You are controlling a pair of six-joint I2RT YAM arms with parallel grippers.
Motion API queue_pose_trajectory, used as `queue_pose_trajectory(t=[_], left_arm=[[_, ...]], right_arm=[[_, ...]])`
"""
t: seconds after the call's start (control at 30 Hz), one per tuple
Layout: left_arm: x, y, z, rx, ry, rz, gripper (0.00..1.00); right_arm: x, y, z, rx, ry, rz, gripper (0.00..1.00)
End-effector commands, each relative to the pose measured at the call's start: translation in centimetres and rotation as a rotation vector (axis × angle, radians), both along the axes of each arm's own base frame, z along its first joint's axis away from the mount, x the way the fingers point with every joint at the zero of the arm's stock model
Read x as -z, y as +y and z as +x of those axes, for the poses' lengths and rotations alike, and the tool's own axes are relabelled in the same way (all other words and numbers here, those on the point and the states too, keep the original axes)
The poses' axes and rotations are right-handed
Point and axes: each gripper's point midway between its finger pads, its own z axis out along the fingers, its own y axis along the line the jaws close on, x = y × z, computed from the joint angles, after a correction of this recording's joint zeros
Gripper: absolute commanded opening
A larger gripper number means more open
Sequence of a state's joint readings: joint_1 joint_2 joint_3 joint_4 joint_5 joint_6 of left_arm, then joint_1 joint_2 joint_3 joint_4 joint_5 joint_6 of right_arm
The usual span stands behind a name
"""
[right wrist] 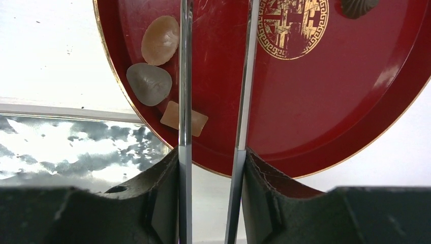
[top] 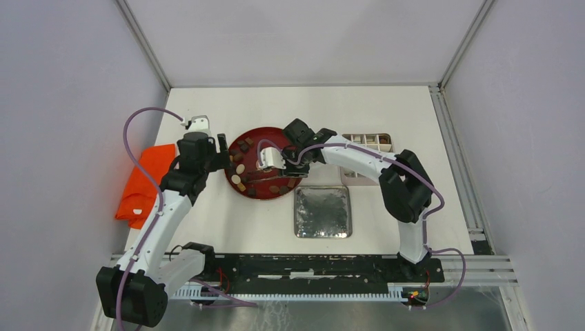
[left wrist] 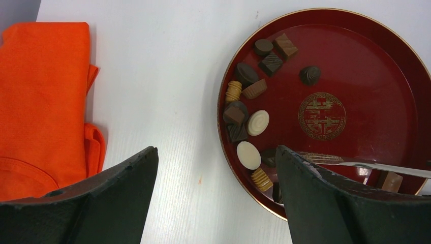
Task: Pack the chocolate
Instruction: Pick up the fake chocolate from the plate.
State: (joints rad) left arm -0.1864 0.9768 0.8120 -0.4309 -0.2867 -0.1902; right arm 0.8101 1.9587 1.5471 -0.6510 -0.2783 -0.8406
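Note:
The chocolate [left wrist: 249, 91] lies as several small dark, light brown and cream pieces along the left side of the round dark-red plate [left wrist: 356, 61]. More pieces [right wrist: 149, 84] sit by the plate's rim in the right wrist view. My right gripper [right wrist: 213, 157] is shut on metal tongs [right wrist: 185, 76]. Their two arms stand apart over the plate, and nothing shows between them. My left gripper [left wrist: 216, 150] hangs open over the table at the plate's left edge, holding nothing. The tongs' tip [left wrist: 386, 168] rests near a brown piece [left wrist: 390, 180].
A pale box with grid compartments [top: 368, 141] sits behind the right arm, partly hidden by it. A shiny metal tray [top: 323, 211] lies in front of the plate [top: 272, 138]. An orange cloth [top: 145, 181] lies at the table's left edge.

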Motion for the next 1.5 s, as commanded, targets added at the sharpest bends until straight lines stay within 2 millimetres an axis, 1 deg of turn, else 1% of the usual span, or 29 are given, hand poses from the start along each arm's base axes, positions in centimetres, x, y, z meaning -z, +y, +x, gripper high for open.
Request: queue_pose_trajectory(t=[0.0, 0.4, 0.73, 0.9, 1.0, 1.13, 1.2, 1.27, 1.33, 1.47], left_arm=[[-1.3, 0.4, 0.5, 0.009, -0.051, 0.033, 0.91], [-1.3, 0.4, 0.5, 0.011, -0.05, 0.032, 0.91], [-1.2, 0.4, 0.5, 0.012, -0.048, 0.034, 0.91], [-1.2, 0.4, 0.5, 0.012, -0.047, 0.033, 0.91], [-1.2, 0.3, 0.5, 0.013, -0.047, 0.033, 0.91], [-1.2, 0.3, 0.5, 0.013, -0.046, 0.033, 0.91], [-1.2, 0.4, 0.5, 0.012, -0.048, 0.033, 0.91], [-1.2, 0.4, 0.5, 0.011, -0.048, 0.034, 0.91], [-1.2, 0.4, 0.5, 0.013, -0.048, 0.033, 0.91], [-1.3, 0.4, 0.5, 0.011, -0.05, 0.033, 0.91]], right_arm=[[-1.5, 1.4, 1.0, 0.006, -0.037, 0.031, 0.46], [-0.8, 2.4, 1.7, 0.013, -0.026, 0.026, 0.46], [-0.2, 3.8, 1.0, -0.014, -0.011, 0.026, 0.45], [0.1, 4.1, 0.8, -0.021, -0.004, 0.022, 0.41], [0.3, 4.0, 0.8, -0.02, -0.002, 0.016, 0.35], [0.0, 3.7, 0.7, -0.025, -0.009, 0.013, 0.21], [-0.6, 3.3, 0.6, -0.023, -0.021, 0.018, 0.14], [-1.8, 2.7, 0.4, -0.017, -0.037, 0.035, 0.07], [-2.8, 2.0, 0.3, -0.005, -0.049, 0.056, 0.03], [-4.8, 0.5, -0.1, 0.019, -0.041, 0.106, 0.0]])
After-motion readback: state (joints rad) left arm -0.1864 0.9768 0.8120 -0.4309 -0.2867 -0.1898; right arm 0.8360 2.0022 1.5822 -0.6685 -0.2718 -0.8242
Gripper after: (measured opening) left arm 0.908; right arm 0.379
